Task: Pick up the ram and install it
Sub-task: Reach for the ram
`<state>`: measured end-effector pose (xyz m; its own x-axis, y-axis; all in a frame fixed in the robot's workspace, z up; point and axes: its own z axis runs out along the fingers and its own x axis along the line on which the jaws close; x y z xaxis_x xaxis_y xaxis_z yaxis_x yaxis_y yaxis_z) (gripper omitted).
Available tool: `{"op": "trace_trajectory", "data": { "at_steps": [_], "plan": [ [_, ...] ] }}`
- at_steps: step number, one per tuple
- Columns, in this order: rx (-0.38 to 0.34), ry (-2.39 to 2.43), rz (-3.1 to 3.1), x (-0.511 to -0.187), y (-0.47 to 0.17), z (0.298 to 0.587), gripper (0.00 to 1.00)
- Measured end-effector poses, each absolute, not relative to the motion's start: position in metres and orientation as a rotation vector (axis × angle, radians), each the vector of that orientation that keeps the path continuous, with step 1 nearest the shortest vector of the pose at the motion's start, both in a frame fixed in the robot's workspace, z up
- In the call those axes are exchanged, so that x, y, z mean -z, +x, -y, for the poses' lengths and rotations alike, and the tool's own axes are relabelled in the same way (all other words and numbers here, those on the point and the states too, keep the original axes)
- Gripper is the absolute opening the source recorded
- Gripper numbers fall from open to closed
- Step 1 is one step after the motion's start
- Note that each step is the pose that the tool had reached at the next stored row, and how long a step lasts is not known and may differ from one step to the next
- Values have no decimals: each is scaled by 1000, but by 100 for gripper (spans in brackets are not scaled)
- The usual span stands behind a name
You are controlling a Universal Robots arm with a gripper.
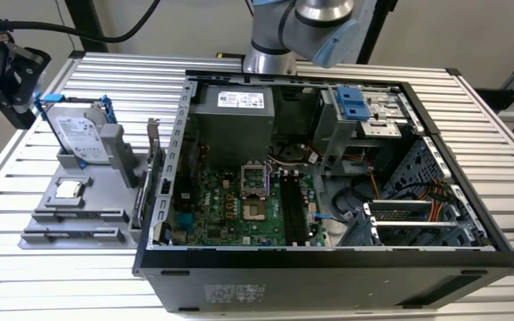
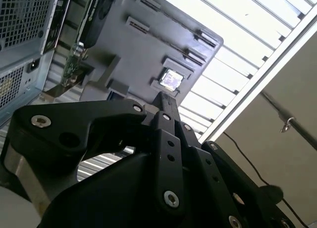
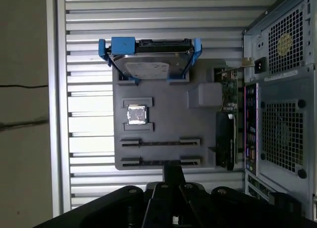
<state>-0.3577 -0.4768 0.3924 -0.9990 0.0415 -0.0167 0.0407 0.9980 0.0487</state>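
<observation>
My gripper hangs at the exterior view's left edge, above and beside the grey parts fixture. In both wrist views its black fingertips stand pressed together with nothing between them. The fixture's two long holder slots each carry an upright ram stick. The black memory slots lie on the motherboard inside the open computer case.
On the fixture stand a silver hard drive in a blue frame and a small square processor chip. One expansion card stands along its case-side edge. The slatted metal table's edge runs close by.
</observation>
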Motion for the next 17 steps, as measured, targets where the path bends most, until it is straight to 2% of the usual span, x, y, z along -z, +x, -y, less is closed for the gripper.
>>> {"op": "trace_trajectory", "data": {
  "at_steps": [17],
  "plan": [
    [-77, 64, -3122, -392, -359, 486, 0]
  ]
}}
